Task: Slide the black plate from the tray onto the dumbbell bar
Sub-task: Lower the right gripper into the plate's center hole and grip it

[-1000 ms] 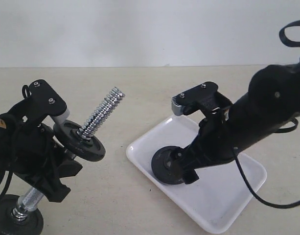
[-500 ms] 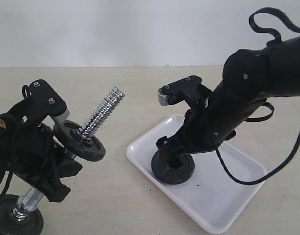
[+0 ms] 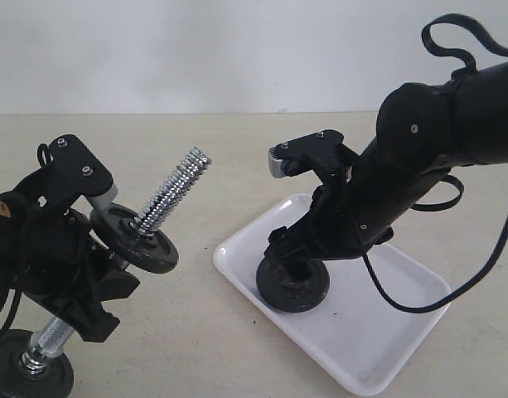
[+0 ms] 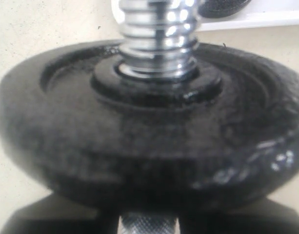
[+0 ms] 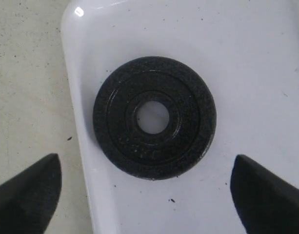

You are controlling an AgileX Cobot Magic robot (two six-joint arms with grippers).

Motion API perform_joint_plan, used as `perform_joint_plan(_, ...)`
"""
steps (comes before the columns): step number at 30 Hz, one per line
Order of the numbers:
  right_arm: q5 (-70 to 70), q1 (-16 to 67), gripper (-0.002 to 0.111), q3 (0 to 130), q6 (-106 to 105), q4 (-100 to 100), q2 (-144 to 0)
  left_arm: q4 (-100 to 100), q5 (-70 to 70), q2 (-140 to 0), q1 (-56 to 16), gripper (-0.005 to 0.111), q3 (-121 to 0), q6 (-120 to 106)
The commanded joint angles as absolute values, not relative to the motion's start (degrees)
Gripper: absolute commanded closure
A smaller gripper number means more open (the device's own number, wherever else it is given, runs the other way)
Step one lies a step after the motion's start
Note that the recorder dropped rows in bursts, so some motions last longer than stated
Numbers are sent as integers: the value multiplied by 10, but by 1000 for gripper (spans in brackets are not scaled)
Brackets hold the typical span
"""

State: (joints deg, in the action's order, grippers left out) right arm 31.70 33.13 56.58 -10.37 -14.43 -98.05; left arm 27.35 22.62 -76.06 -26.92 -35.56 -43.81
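The black plate lies flat near the left end of the white tray. Directly over it hangs my right gripper, open, its fingertips standing wide on either side of the plate and not touching it. My left gripper is shut on the knurled handle of the dumbbell bar. The bar is tilted, its threaded chrome end pointing up and to the right. A black disc sits on the bar just above my left gripper.
A second black disc sits on the bar's lower end, at the bottom left corner on the beige table. A white wall stands behind. The right arm's cable loops above and beside the tray.
The right arm has swung upward and its gripper now points more steeply down over the black plate, with its jaws slightly narrower. The left arm and the bar have not moved.
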Motion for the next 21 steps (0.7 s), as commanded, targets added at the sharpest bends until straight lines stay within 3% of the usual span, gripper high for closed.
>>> perform_joint_plan(1,311,331,19,568,-110,-146,-982,319,159,-740,-269,102,-374,-433)
perform_joint_plan(21,389,332,19,680,-110,-147,-1115,320,155,-740,-269,102,-374,-437)
